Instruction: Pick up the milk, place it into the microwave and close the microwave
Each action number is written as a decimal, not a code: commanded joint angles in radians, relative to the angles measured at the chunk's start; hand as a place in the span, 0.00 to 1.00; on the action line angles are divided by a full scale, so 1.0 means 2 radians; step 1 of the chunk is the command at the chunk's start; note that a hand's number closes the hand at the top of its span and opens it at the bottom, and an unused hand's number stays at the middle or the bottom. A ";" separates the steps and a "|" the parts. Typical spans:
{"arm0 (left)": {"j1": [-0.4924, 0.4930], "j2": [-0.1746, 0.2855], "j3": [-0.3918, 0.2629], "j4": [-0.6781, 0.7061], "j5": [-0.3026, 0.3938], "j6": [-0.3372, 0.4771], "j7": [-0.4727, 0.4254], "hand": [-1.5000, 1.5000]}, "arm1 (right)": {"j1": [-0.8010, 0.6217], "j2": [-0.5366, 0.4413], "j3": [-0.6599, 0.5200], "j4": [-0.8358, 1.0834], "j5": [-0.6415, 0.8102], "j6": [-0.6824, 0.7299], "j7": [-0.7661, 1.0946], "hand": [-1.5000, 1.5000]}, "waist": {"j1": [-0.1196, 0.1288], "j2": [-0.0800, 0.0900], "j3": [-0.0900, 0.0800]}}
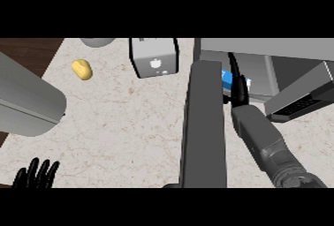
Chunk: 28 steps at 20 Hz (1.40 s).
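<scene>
Up at the right of the pale, veined stone tabletop [130, 128], the boxy grey microwave [261, 47] stands with its flat, dark door [203, 123] swung open, seen edge-on. At its opening, the blue milk carton [226, 80] shows as a narrow sliver between the door and my right robot hand [239, 89]. That hand is black and slim and lies right beside the carton; I cannot tell whether it clasps it. My left robot hand [36, 174] rests open at the lower left edge. Farther up and to the right, a boxy white toaster [154, 57] bears a small mark, too small to read, and a lumpy yellow food item [81, 69] lies near it.
</scene>
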 commanded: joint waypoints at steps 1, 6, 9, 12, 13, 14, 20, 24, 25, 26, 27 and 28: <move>0.001 -0.012 -0.011 0.016 -0.018 0.005 -0.011 0.00 | 0.011 0.001 -0.014 0.004 -0.016 0.064 -0.020 0.00 | -0.012 -0.006 -0.002; 0.040 -0.009 -0.007 -0.025 -0.008 0.003 -0.004 0.00 | 0.051 -0.009 -0.026 0.006 -0.026 0.112 -0.067 0.00 | -0.020 -0.012 -0.002; 0.022 -0.011 -0.002 0.013 -0.011 -0.004 -0.019 0.00 | 0.077 0.016 -0.034 -0.001 -0.033 0.100 -0.108 0.00 | -0.028 -0.013 -0.002; 0.054 0.000 0.005 -0.014 -0.002 -0.012 -0.010 0.00 | 0.100 0.029 -0.034 -0.002 -0.033 0.113 -0.134 0.00 | -0.030 -0.016 -0.002; 0.016 -0.005 0.001 -0.007 -0.002 0.003 0.016 0.00 | 0.117 0.022 -0.036 -0.004 -0.034 0.127 -0.155 0.00 | -0.035 -0.014 -0.002; 0.028 -0.010 0.003 0.021 -0.016 -0.005 -0.019 0.00 | 0.138 0.015 -0.031 0.000 -0.031 0.152 -0.161 0.00 | -0.037 -0.017 -0.003; 0.035 -0.027 -0.042 -0.030 -0.058 0.025 0.026 0.00 | 0.160 -0.004 -0.021 -0.014 -0.028 0.241 -0.164 0.00 | -0.046 -0.020 -0.003; 0.053 -0.019 -0.053 -0.046 -0.068 0.016 0.043 0.00 | 0.187 0.002 -0.005 -0.048 -0.023 0.231 -0.141 0.00 | -0.052 -0.025 -0.004; 0.014 -0.021 -0.042 0.021 -0.077 0.009 0.013 0.00 | 0.186 -0.020 -0.008 -0.042 -0.021 0.237 -0.147 0.00 | -0.051 -0.023 -0.004; -0.004 -0.021 -0.026 0.037 -0.064 0.011 0.011 0.00 | 0.224 -0.004 -0.002 -0.064 -0.022 0.237 -0.175 0.00 | -0.058 -0.025 -0.004; 0.017 -0.037 -0.064 0.031 -0.090 0.014 0.003 0.00 | 0.225 -0.020 -0.010 -0.075 -0.031 0.242 -0.157 0.00 | -0.057 -0.026 -0.004; 0.022 -0.024 -0.049 0.007 -0.072 0.010 0.021 0.00 | 0.250 -0.008 0.001 -0.091 -0.027 0.244 -0.160 0.00 | -0.057 -0.026 -0.004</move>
